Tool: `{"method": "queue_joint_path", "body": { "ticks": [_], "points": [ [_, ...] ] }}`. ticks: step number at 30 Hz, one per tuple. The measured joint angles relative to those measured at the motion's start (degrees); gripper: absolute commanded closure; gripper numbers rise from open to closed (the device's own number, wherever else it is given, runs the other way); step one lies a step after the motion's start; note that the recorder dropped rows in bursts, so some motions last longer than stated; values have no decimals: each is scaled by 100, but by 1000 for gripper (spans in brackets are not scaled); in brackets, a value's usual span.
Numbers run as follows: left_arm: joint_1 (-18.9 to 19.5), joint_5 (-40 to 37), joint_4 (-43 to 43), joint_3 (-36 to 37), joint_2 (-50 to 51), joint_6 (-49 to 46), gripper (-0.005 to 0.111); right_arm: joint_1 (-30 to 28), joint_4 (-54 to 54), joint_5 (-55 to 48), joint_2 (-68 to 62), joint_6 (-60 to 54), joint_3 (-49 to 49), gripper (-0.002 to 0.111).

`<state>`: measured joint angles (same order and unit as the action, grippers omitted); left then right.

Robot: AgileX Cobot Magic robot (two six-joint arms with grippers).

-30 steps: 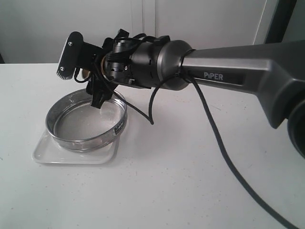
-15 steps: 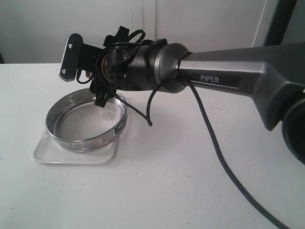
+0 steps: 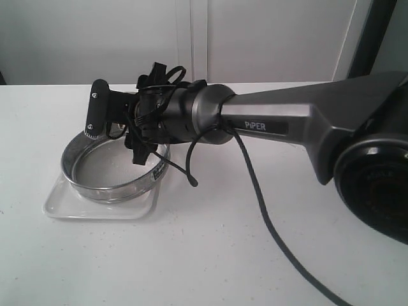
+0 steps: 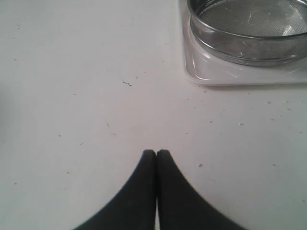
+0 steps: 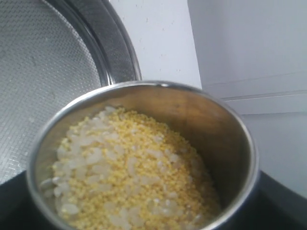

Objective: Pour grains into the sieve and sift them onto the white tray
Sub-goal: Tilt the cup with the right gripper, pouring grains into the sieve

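Right wrist view: steel cup [image 5: 218, 139] full of grains [image 5: 129, 177], over sieve [image 5: 115, 52] rim.
Right gripper [image 3: 131, 137]: apparently pinching the cup; jaws mostly hidden.
Left gripper [image 4: 156, 153]: jaws pressed together, empty.
Sieve place: left of exterior frame, sitting on white tray [image 3: 64, 207].
Risk: hasty tipping this close to the rim, spilling grains onto table [image 3: 223, 242].

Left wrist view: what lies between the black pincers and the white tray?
Only bare tabletop with tiny specks separates the left gripper from the white tray, shown in the left wrist view.
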<state>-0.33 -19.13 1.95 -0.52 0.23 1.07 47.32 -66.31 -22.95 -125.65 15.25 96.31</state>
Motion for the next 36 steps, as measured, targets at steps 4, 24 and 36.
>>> {"method": "queue_joint_path", "body": {
  "ticks": [4, 24, 36],
  "points": [
    [0, 0, 0, 0, 0, 0, 107, 0, -8, -11, -26, -20, 0, 108],
    [0, 0, 0, 0, 0, 0, 107, 24, -111, -23, -469, -845, 714, 108],
    [0, 0, 0, 0, 0, 0, 107, 62, -164, -21, -632, -1303, 887, 108]
  ]
}}
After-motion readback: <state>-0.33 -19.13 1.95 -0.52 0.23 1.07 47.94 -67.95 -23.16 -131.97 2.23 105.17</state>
